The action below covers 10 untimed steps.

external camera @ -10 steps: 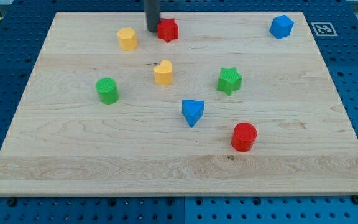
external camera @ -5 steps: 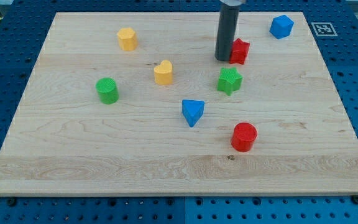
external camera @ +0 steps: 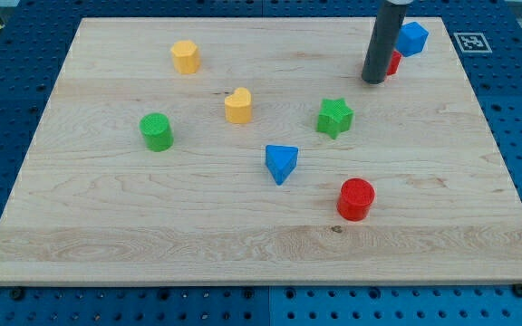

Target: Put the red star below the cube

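The red star point(external camera: 393, 62) lies near the view's top right, mostly hidden behind my rod. Only its right edge shows. The blue cube point(external camera: 411, 39) sits just up and to the right of it, close to or touching it. My tip point(external camera: 375, 80) rests on the board against the star's left side, below and left of the cube.
A green star point(external camera: 334, 117), a blue triangle point(external camera: 281, 163) and a red cylinder point(external camera: 356, 198) lie in the middle and lower right. A yellow heart point(external camera: 238, 105), a yellow hexagon point(external camera: 186, 56) and a green cylinder point(external camera: 157, 131) lie to the left. The wooden board point(external camera: 107, 226) ends just right of the cube.
My tip has pushed the red star from the top middle rightwards across the board to just beside the blue cube. The other blocks have not moved.
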{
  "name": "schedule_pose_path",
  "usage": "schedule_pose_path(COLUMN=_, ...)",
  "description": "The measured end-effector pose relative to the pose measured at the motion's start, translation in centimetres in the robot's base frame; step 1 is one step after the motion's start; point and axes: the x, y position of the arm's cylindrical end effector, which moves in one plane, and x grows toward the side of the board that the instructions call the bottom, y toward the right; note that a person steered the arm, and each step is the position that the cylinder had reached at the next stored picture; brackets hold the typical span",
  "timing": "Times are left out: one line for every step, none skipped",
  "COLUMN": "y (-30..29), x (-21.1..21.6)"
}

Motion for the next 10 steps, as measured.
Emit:
schedule_pose_path(y=-2.7, x=-0.4)
schedule_pose_path(y=-3.5, x=-2.8)
schedule_pose_path(y=-2.4, x=-2.9)
schedule_pose_path(y=-0.1, x=-2.8)
schedule_pose_path(y=1.6, x=-2.6)
schedule_pose_path(y=1.7, x=-2.4)
schedule_pose_path(y=2.2, x=-2.4)
schedule_pose_path(y=3.4, x=-2.4)
schedule_pose_path(y=3.9, x=-2.3)
schedule_pose_path(y=3.6, x=-2.3)
